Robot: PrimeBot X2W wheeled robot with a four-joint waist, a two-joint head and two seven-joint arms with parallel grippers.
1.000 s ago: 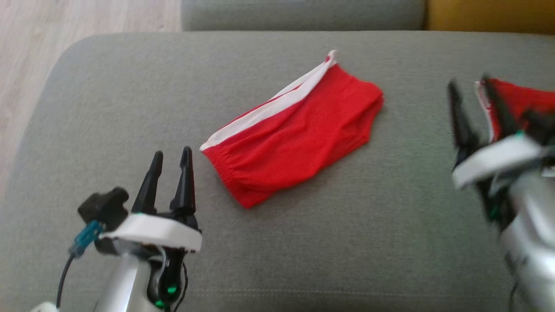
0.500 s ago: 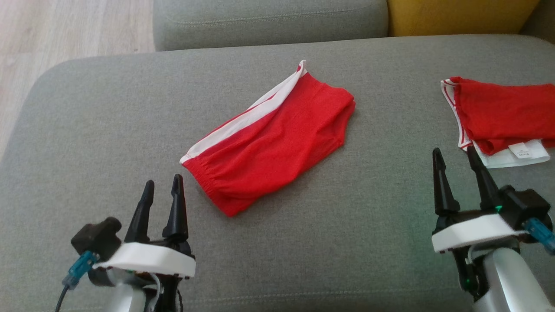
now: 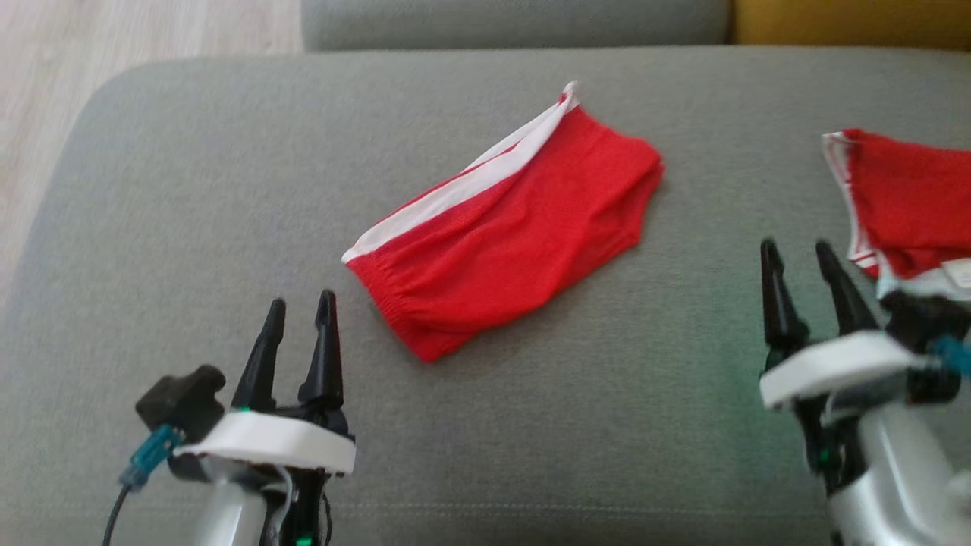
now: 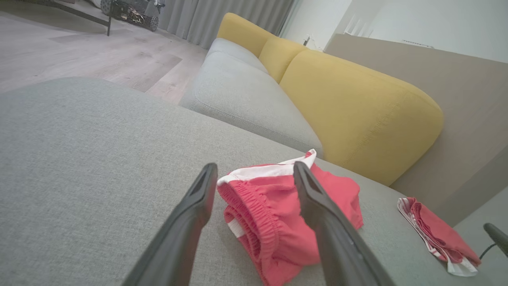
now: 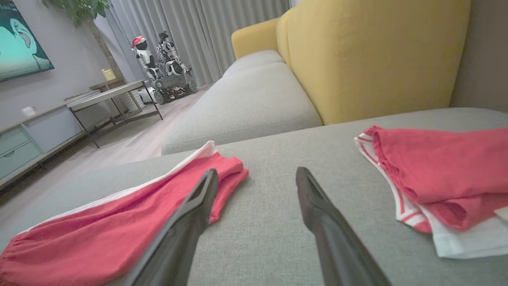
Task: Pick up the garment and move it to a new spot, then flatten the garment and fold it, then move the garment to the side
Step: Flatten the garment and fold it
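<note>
**Both grippers empty, shorts mid-cushion**

I have the red shorts (image 3: 504, 227) lying slantwise near the middle of the grey seat cushion (image 3: 190, 189). Their white side stripe faces the sofa back and the elastic waistband points at my left gripper (image 3: 302, 299). That gripper hovers just short of the waistband with its jaws spread and nothing between them. My right gripper (image 3: 796, 246) is also spread and empty, well apart from the shorts on the other side.

The head view is soft, so I can only say the shorts look doubled over, fairly flat and a little rumpled. That fits two stages: a garment waiting to be lifted to a new spot, or one already folded and due to go to the side. Either way, I judge the next move to be a grasp on the shorts, and the waistband edge is the nearest hold for the left fingers.

A second red garment (image 3: 906, 197) with white trim lies folded at the cushion's right edge. A white tag (image 3: 957, 277) shows on it, but I can't read any print. I see no brand or lettering anywhere else.
</note>
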